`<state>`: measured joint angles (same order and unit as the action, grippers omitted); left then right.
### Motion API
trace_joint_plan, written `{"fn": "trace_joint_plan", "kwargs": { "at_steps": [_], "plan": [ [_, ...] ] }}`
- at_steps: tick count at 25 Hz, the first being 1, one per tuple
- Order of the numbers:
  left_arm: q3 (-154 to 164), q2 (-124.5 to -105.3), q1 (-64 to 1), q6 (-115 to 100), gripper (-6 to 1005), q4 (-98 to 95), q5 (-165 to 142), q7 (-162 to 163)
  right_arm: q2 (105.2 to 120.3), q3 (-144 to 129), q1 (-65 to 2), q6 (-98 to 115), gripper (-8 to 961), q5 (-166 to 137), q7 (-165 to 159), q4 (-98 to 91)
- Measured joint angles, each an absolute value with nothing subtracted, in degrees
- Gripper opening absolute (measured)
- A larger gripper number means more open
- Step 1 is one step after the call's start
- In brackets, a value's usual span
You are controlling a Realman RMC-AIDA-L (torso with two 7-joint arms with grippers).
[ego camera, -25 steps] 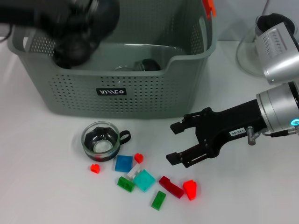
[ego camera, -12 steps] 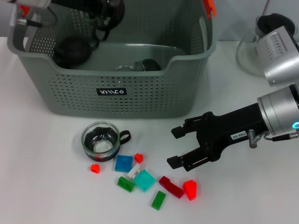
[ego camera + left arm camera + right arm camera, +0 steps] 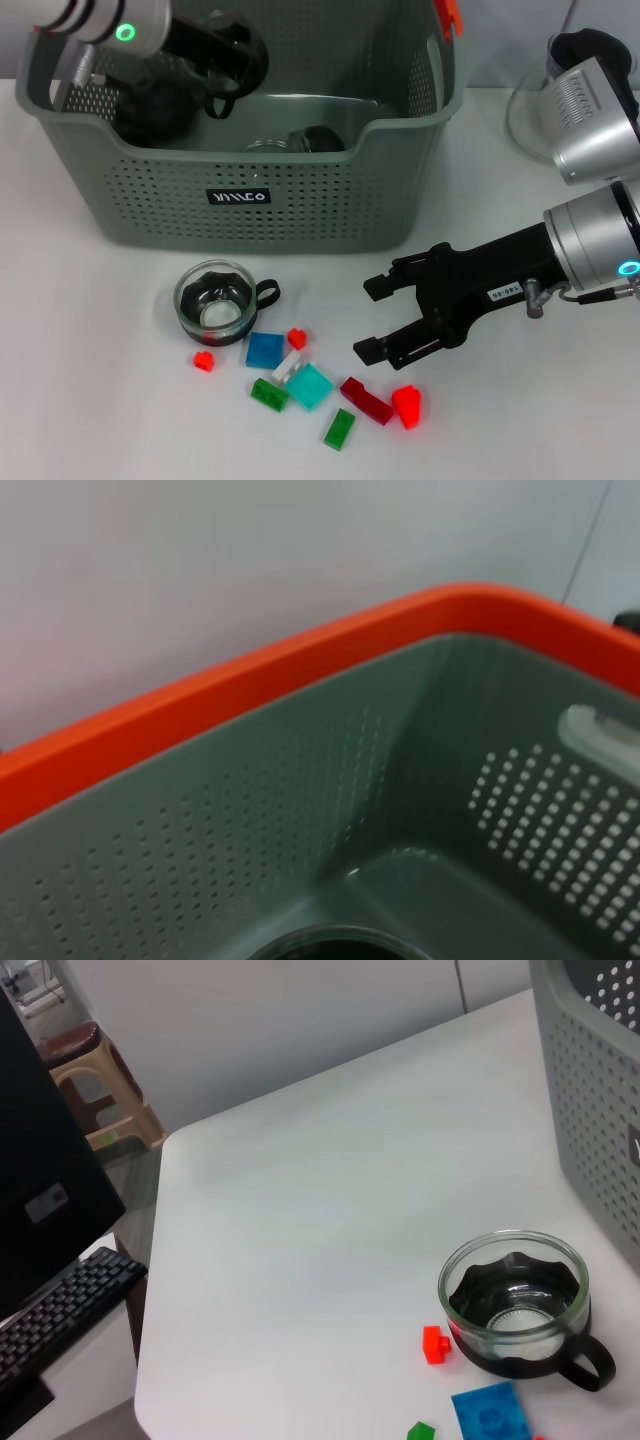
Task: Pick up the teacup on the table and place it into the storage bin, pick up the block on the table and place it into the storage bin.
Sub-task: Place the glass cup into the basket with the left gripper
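Your right gripper (image 3: 368,318) hangs with jaws apart over the table (image 3: 80,400), just right of the blocks (image 3: 300,385). The teacup (image 3: 215,302) stands upright in front of the storage bin (image 3: 280,200), handle pointing right toward those jaws. Your left gripper (image 3: 215,55) sits inside the bin; it's nearly closed
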<state>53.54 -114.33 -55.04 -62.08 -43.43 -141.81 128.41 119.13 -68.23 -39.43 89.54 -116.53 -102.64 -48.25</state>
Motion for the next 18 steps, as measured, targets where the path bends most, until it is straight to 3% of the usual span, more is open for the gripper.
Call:
{"fn": "trace_joint_plan", "kwargs": {
  "at_steps": [8,18],
  "plan": [
    [55.29,-116.34,-56.23,-59.41,54,-42.42,-146.28,128.74,119.3,-68.18,-39.46,89.33,929,-116.55,-102.66,-48.25],
    [57.5,-116.64,-56.47,-57.86,54,-41.31,-147.05,128.83,119.18,-68.14,-39.33,89.09,929,-116.54,-102.31,-47.63]
  ]
}}
